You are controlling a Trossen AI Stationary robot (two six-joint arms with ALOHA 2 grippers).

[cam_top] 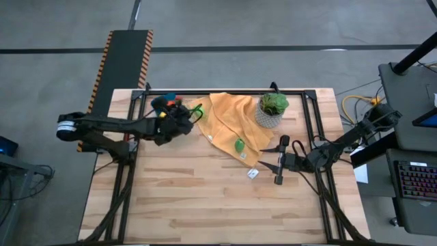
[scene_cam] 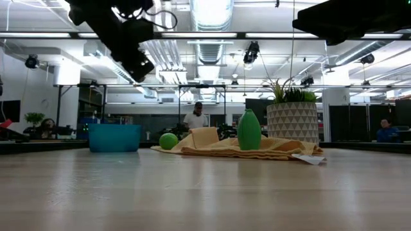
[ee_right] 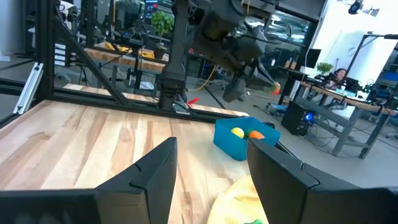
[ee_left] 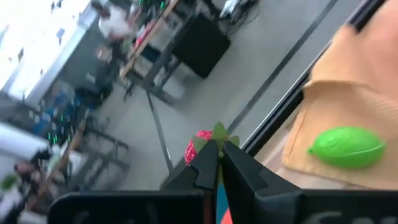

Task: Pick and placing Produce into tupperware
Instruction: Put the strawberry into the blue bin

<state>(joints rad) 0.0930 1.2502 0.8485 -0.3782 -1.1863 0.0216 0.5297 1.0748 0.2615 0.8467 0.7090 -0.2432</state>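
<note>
The blue tupperware [ee_right: 244, 140] stands near the table's far left edge with yellow and orange produce in it; in the high view my left gripper [cam_top: 181, 116] half covers it. That gripper [ee_left: 216, 152] hangs above it, shut on a small red produce piece. A round green produce piece [ee_left: 346, 147] lies on the orange cloth's [cam_top: 232, 121] left edge. A taller green piece [scene_cam: 249, 130] stands on the cloth's near part. My right gripper [cam_top: 273, 162] is open, high over the table to the right of the cloth, touching nothing. My left gripper pinches a small red piece with a green leafy top [ee_left: 217, 132] between its two fingertips. The piece is lifted clear, well above the table. The fingers [ee_left: 205, 162] hide most of it, so which part they are on does not show.
A leafy plant in a pale patterned pot [cam_top: 272, 109] stands at the cloth's far right corner. A white tag [cam_top: 252, 173] lies off the cloth's near corner. A black frame rail [cam_top: 225, 91] runs along the far edge. Bare wood [cam_top: 205, 205] fills the near half.
</note>
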